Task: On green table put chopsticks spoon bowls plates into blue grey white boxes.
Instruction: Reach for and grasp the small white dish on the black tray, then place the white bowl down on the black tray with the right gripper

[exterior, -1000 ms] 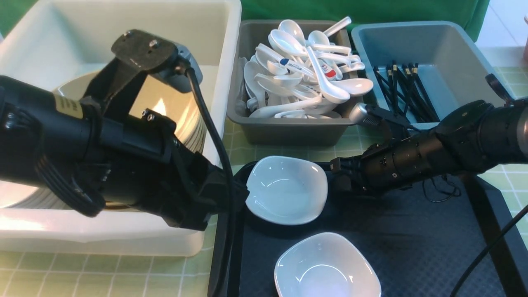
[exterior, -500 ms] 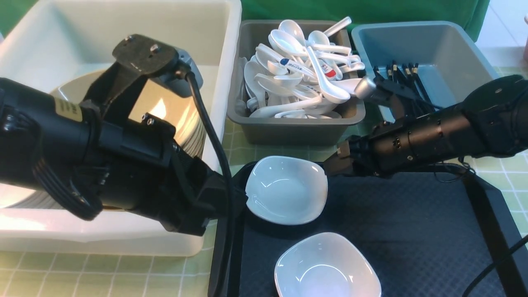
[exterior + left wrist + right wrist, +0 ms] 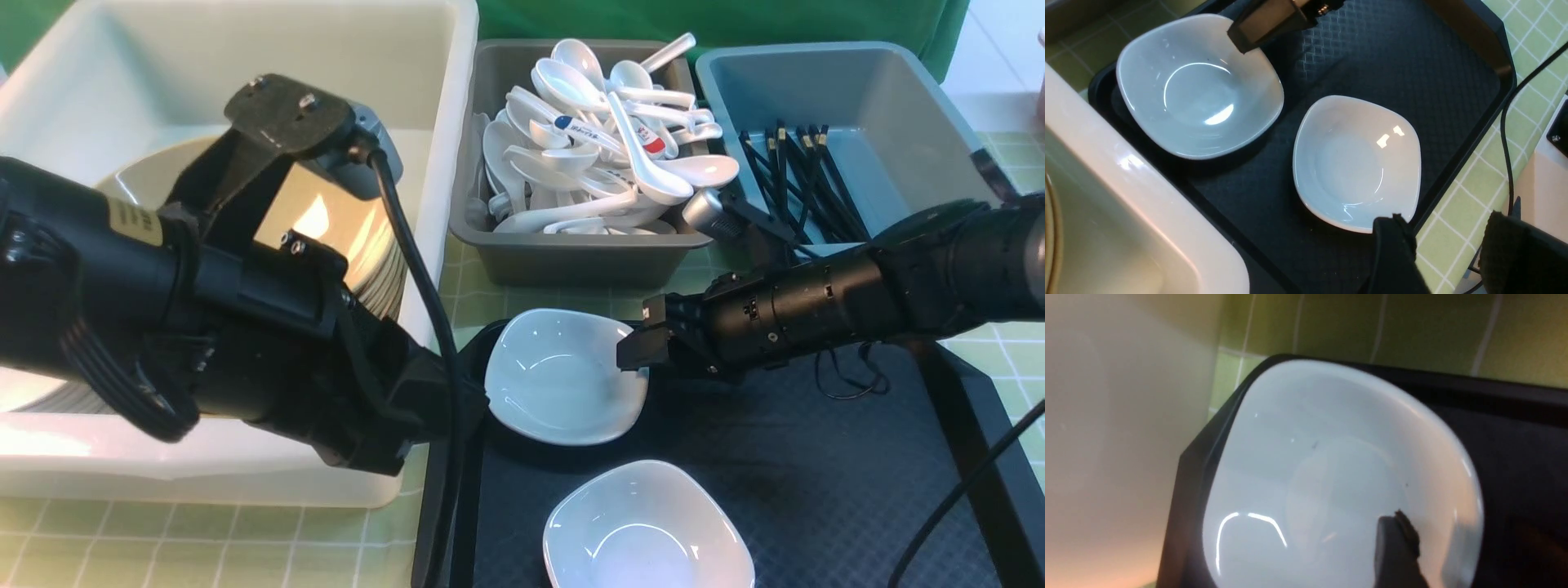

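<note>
Two white bowls sit on a black tray [image 3: 816, 490]: the far bowl [image 3: 555, 376] and the near bowl [image 3: 645, 531]. My right gripper [image 3: 635, 349] is open at the far bowl's right rim. In the right wrist view [image 3: 1453, 543] one finger [image 3: 1396, 547] is inside the far bowl [image 3: 1310, 465]; the other is lost in the dark outside it. My left gripper [image 3: 1447, 232] is open and empty, apart from the near bowl [image 3: 1355, 163], past the tray's edge. The far bowl also shows in the left wrist view [image 3: 1196, 90].
The white box [image 3: 441, 98] at the left holds a stack of plates [image 3: 326, 212], partly hidden by my left arm. The grey box [image 3: 571, 253] holds white spoons [image 3: 588, 147]. The blue box [image 3: 914, 98] holds black chopsticks [image 3: 800, 180].
My right gripper rose half a second ago, then came down and moved left onto the far bowl's right rim. The left arm has barely moved. The bowls have not moved.
</note>
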`<state>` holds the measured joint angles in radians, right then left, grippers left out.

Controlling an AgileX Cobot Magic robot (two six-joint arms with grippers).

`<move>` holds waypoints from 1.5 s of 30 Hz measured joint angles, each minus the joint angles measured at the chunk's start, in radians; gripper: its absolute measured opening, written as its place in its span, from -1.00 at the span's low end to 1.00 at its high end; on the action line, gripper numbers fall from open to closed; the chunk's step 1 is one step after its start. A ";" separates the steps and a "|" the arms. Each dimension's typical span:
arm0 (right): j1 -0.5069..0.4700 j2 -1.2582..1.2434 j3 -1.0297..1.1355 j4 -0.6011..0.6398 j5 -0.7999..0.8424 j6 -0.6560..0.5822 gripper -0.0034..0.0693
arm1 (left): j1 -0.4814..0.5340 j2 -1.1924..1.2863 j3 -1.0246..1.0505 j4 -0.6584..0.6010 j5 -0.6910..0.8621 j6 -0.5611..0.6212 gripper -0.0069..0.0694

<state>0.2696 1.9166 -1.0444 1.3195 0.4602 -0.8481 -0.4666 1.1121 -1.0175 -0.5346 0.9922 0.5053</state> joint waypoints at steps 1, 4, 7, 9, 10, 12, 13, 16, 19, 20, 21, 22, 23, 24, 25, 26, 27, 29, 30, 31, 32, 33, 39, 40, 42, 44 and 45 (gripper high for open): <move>0.000 0.006 -0.001 0.011 0.000 -0.011 0.05 | 0.000 0.000 0.000 0.000 0.002 0.000 -0.12; 0.000 0.017 -0.001 0.018 0.000 -0.023 -0.01 | 0.000 0.000 0.000 0.000 0.007 0.000 -0.12; 0.000 0.022 -0.001 0.020 0.000 -0.050 -0.23 | 0.000 0.000 0.000 0.000 0.009 0.000 -0.12; 0.000 0.020 -0.001 0.021 0.001 -0.074 -0.45 | 0.000 0.000 0.000 0.000 0.009 0.000 -0.12; 0.000 0.020 -0.001 0.021 0.001 -0.077 -0.50 | 0.000 0.000 0.000 0.000 0.009 0.000 -0.12; 0.000 0.008 -0.001 0.029 0.006 -0.097 -0.72 | 0.000 0.000 0.000 0.000 0.009 0.000 -0.12; 0.000 -0.001 -0.001 0.028 0.009 -0.100 -0.73 | 0.000 0.000 0.000 0.000 0.009 0.000 -0.12; -0.003 -0.043 -0.001 -0.003 0.010 -0.104 -0.75 | 0.000 0.000 0.000 0.000 0.009 -0.004 -0.12; -0.044 -0.118 0.012 -0.071 0.037 -0.093 -0.76 | 0.000 0.000 0.000 0.000 0.010 -0.010 -0.12; -0.049 -0.124 0.014 -0.081 0.045 -0.089 -0.76 | 0.000 0.000 0.000 0.000 0.010 -0.010 -0.12; -0.101 -0.182 0.041 -0.119 0.084 -0.065 -0.76 | 0.000 0.000 0.000 0.000 0.012 -0.014 -0.12; -0.107 -0.182 0.045 -0.123 0.088 -0.063 -0.76 | 0.000 0.000 0.000 0.000 0.012 -0.014 -0.12; -0.165 -0.236 0.085 -0.151 0.113 -0.048 -0.76 | 0.000 0.000 0.000 0.000 0.013 -0.018 -0.12; -0.203 -0.274 0.119 -0.163 0.125 -0.042 -0.76 | 0.000 0.000 0.000 0.000 0.013 -0.019 -0.12; -0.233 -0.306 0.141 -0.168 0.130 -0.040 -0.76 | 0.000 0.000 0.000 0.000 0.013 -0.019 -0.12; -0.270 -0.359 0.188 -0.177 0.134 -0.036 -0.76 | 0.000 0.000 0.000 0.000 0.013 -0.019 -0.12; -0.308 -0.396 0.221 -0.180 0.134 -0.034 -0.76 | 0.000 0.000 0.000 0.000 0.013 -0.019 -0.12; -0.365 -0.478 0.294 -0.186 0.132 -0.032 -0.76 | 0.000 0.000 0.000 0.000 0.013 -0.019 -0.12; -0.396 -0.520 0.332 -0.189 0.131 -0.030 -0.76 | 0.000 0.000 0.000 0.000 0.012 -0.020 -0.12; -0.434 -0.570 0.391 -0.190 0.125 -0.026 -0.76 | 0.000 0.000 0.000 -0.004 0.010 -0.021 -0.12; -0.438 -0.577 0.398 -0.190 0.124 -0.026 -0.76 | 0.000 0.000 0.000 -0.004 0.010 -0.021 -0.12; -0.448 -0.599 0.419 -0.191 0.115 -0.025 -0.76 | 0.000 0.000 0.000 -0.007 0.005 -0.021 -0.12; -0.459 -0.634 0.582 -0.192 0.030 -0.021 -0.76 | 0.000 0.000 0.000 -0.018 -0.024 -0.021 -0.12; -0.459 -0.628 0.595 -0.192 0.028 -0.022 -0.76 | 0.000 0.000 0.000 -0.018 -0.029 -0.021 -0.12; -0.459 -0.617 0.608 -0.189 0.028 -0.024 -0.75 | 0.000 0.000 0.000 -0.019 -0.044 -0.021 -0.12; -0.459 -0.615 0.609 -0.187 0.020 -0.031 -0.74 | 0.000 0.000 0.000 -0.019 -0.060 -0.021 -0.12; -0.459 -0.615 0.609 -0.186 0.015 -0.045 -0.72 | 0.000 0.000 0.000 -0.019 -0.073 -0.021 -0.12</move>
<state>-0.1898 1.3017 -0.4354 1.1339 0.4754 -0.8930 -0.4666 1.1121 -1.0175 -0.5532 0.9190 0.4840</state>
